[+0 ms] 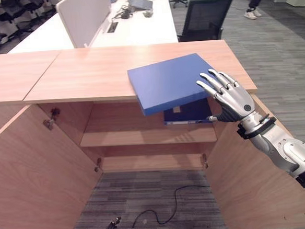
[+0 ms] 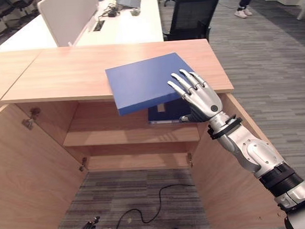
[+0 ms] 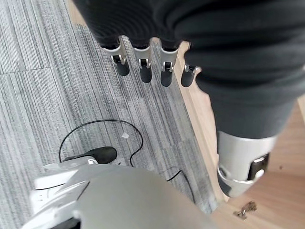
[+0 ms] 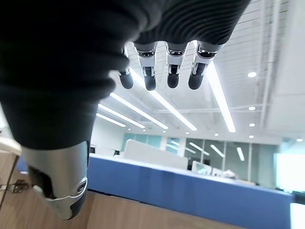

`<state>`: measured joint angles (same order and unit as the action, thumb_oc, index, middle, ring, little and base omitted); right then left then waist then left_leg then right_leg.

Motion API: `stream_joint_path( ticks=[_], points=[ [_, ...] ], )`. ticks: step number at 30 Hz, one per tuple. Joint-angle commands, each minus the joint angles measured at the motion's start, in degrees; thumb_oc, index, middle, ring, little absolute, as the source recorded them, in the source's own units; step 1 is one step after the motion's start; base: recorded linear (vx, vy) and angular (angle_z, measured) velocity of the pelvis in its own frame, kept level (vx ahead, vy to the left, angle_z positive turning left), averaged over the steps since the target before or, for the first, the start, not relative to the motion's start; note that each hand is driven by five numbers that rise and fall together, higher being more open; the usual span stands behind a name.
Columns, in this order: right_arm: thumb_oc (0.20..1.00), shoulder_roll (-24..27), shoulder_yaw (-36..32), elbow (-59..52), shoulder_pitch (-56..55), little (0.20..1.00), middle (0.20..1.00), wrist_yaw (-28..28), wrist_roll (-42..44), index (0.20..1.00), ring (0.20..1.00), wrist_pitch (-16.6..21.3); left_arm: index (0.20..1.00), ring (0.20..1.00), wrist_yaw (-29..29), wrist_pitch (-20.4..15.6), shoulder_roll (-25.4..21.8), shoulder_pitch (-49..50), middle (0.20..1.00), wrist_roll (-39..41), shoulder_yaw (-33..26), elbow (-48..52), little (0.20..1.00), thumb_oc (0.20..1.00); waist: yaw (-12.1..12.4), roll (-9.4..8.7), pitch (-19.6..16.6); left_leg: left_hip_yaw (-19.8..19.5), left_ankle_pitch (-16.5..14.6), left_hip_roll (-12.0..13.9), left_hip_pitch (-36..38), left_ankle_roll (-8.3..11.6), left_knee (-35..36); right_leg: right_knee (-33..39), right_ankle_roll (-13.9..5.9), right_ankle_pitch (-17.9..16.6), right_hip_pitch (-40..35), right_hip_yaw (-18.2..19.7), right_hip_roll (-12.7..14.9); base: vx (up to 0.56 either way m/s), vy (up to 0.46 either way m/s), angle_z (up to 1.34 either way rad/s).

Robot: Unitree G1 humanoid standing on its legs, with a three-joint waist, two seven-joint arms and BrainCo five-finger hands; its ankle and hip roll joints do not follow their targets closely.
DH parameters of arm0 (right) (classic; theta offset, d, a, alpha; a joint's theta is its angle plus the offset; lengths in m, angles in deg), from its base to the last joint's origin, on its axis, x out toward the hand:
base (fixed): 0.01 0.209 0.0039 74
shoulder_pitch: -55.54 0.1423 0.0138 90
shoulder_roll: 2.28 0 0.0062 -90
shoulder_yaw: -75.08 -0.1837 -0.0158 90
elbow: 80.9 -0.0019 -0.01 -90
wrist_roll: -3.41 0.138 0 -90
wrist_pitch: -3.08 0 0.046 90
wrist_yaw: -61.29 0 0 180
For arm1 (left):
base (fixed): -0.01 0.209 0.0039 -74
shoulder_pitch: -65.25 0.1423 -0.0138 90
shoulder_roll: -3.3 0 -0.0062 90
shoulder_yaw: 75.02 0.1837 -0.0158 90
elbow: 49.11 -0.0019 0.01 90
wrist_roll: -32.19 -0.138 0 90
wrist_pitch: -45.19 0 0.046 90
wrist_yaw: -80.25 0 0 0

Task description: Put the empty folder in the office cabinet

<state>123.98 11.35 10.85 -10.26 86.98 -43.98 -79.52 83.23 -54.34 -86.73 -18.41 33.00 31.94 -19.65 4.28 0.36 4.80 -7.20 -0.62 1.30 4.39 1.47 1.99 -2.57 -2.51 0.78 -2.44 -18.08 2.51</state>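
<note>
You see the right hand [image 1: 231,99]: silver segmented fingers with dark tips, a dark ribbed cuff at the wrist. The forearm is silver-grey with a black band lower down. The left hand [image 3: 151,67] shows a dark ribbed cover and silver dark-tipped fingers.

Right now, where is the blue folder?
The blue folder lies flat on the cabinet top, toward its right side, with its near edge overhanging the open compartment. The right hand rests open at its right corner.
</note>
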Motion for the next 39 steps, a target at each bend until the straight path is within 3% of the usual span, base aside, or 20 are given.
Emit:
stream_joint_path(
  ticks=[1, 7, 14, 39],
  points=[
    [1.0, -2.3, 3.7, 1.6, 5.0, 1.0, 1.0, 0.6, 0.8, 1.0, 1.0, -0.4, 1.0, 1.0, 0.9, -1.9, -3.2, -2.5, 1.0, 0.7, 1.5, 0.0, 1.0, 1.0, 2.4, -4.92, -1.3, 0.3, -4.4, -1.8, -1.6, -0.28, -3.9, -0.2, -2.9, 3.9, -3.2, 5.8, 3.4, 0.0, -0.013, 0.11],
    [1.0, -5.6, 5.7, 6.4, 8.6, 1.0, 1.0, 1.0, 1.9, 1.0, 1.0, -1.7, 1.0, 1.0, 1.4, -1.6, -3.8, -3.0, 1.0, 1.3, 1.7, 0.2, 1.0, 1.0, 3.2, -4.88, -0.7, -1.4, -4.7, -2.2, -2.8, -0.28, -5.6, -2.2, -2.66, 5.0, -2.6, 4.1, 3.6, 0.0, -0.009, 0.23],
    [1.0, -8.4, 2.8, 7.9, 9.1, 1.0, 1.0, 2.7, 3.3, 1.0, 1.0, -3.5, 1.0, 1.0, 1.7, -1.1, -3.8, -3.5, 1.0, 1.3, 1.9, -0.7, 1.0, 1.0, 3.8, -4.46, 0.6, -3.0, -5.4, -2.7, -5.6, -0.21, -9.0, -4.8, -2.39, 6.3, -1.0, 2.7, 4.0, -0.01, -0.009, 0.17],
    [1.0, -10.5, -2.6, 8.4, 7.5, 1.0, 1.0, 5.5, 5.4, 1.0, 1.0, -5.2, 1.0, 1.0, 1.8, -0.6, -3.7, -3.6, 1.0, 1.4, 1.7, -0.4, 1.0, 1.0, 3.9, -3.41, 1.6, -5.0, -6.7, -3.8, -9.1, -0.36, -13.2, -8.7, -1.39, 8.2, 1.3, 1.2, 4.6, -0.01, 0.001, 0.06]
  ],
)
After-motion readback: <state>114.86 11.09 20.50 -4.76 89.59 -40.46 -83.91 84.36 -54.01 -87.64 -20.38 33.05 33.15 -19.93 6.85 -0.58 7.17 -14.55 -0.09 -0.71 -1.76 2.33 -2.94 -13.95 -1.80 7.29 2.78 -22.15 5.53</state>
